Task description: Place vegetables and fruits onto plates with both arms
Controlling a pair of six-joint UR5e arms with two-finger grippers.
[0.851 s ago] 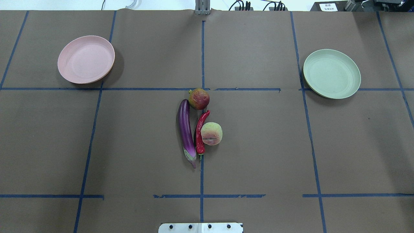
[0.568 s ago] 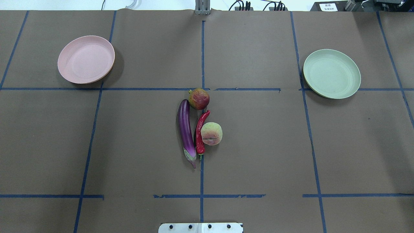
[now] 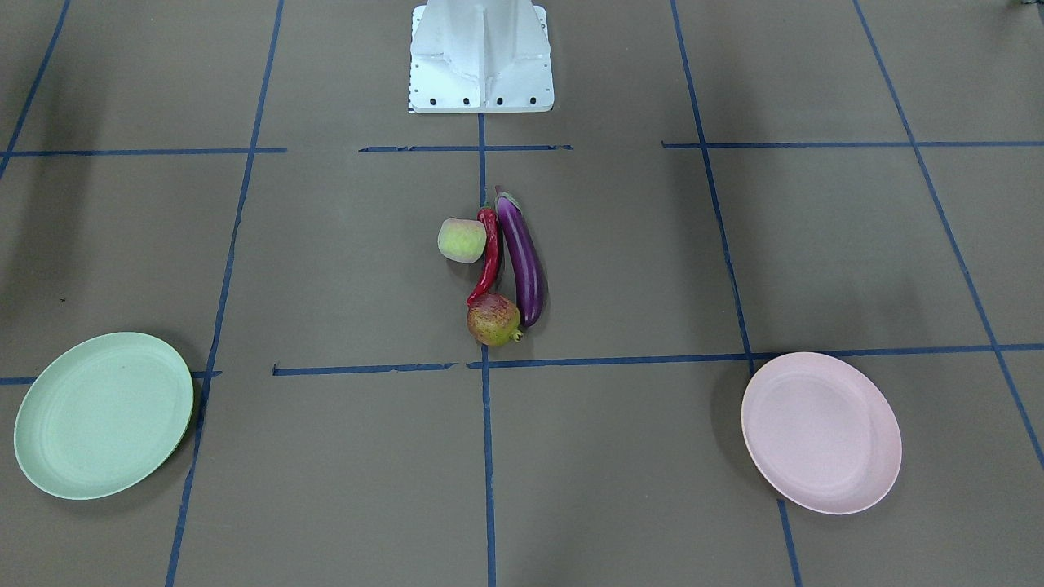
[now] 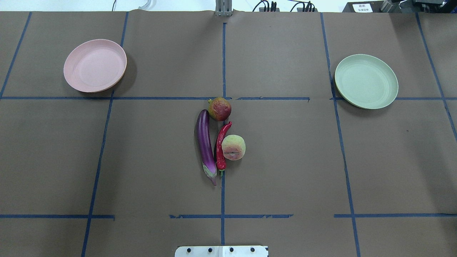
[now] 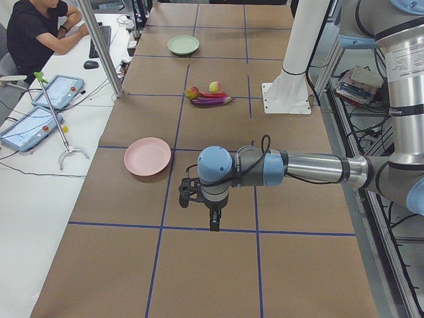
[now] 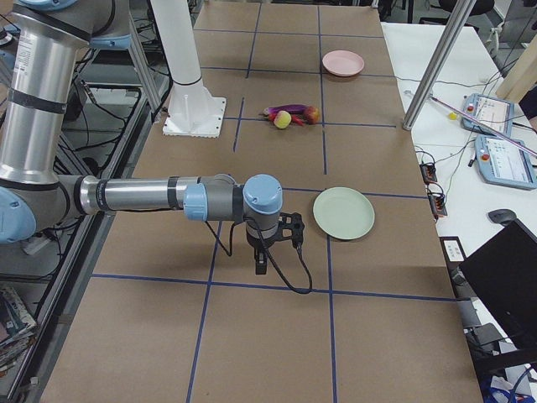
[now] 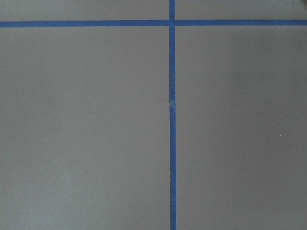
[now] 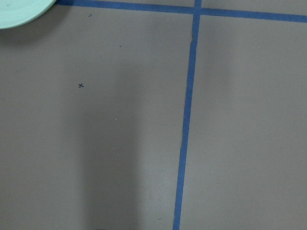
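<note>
The purple eggplant, red chili, peach-like fruit and pomegranate-like fruit lie bunched together at the table's middle. The pink plate sits empty at the far left and the mint green plate sits empty at the far right. My left gripper hangs over bare table near the pink plate. My right gripper hangs near the green plate. Both show only in the side views, so I cannot tell whether they are open or shut.
The white pole stand stands at the near middle edge. Blue tape lines grid the brown table. A person sits at a side desk with tablets. Metal poles stand along the table's far edge.
</note>
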